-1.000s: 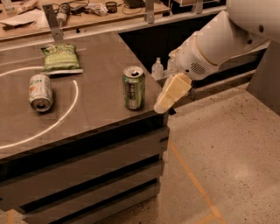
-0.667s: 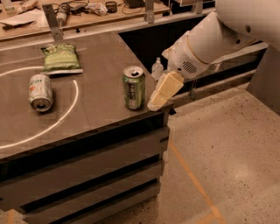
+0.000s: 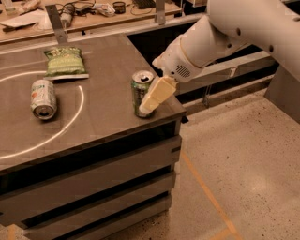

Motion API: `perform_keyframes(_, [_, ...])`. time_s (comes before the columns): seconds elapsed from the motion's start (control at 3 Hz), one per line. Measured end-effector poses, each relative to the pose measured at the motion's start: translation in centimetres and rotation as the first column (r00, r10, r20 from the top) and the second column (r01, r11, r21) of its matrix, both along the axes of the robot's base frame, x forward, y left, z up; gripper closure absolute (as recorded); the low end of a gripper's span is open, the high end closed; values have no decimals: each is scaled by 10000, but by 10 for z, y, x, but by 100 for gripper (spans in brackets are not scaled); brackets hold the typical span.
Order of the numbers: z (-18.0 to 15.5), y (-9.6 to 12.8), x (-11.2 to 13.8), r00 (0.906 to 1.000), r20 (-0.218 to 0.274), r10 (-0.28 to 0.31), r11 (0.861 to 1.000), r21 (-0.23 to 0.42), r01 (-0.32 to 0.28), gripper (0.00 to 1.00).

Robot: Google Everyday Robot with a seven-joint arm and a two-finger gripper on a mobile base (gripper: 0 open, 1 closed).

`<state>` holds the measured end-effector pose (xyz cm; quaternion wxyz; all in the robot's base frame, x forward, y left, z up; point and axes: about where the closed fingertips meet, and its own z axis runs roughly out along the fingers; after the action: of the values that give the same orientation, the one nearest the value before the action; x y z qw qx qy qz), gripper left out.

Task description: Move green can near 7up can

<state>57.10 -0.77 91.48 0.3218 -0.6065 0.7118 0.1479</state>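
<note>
The green can [image 3: 139,89] stands upright near the right front corner of the dark table [image 3: 108,61]. It is dark green with a silver top. The 7up can [image 3: 43,98] lies on its side at the left of the table, pale silver with green and red marks, its end facing the front. My gripper [image 3: 152,98] reaches in from the right on a white arm [image 3: 211,42]. A cream finger [image 3: 157,93] overlaps the can's right side and hides part of it. The other finger is hidden.
A green chip bag [image 3: 64,61] lies at the back of the table, behind the 7up can. A white arc is marked on the tabletop [image 3: 79,108]. A cluttered bench [image 3: 84,14] runs behind. Speckled floor [image 3: 243,178] lies to the right.
My gripper has moved left, from beside the table's right edge to the green can's right side. The cans and the bag have not moved.
</note>
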Motion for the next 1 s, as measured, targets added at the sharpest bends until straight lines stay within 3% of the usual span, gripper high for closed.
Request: perform_keyframes(1.0, [2,54,14,9942,-94,1071,9930,513,-1064,87])
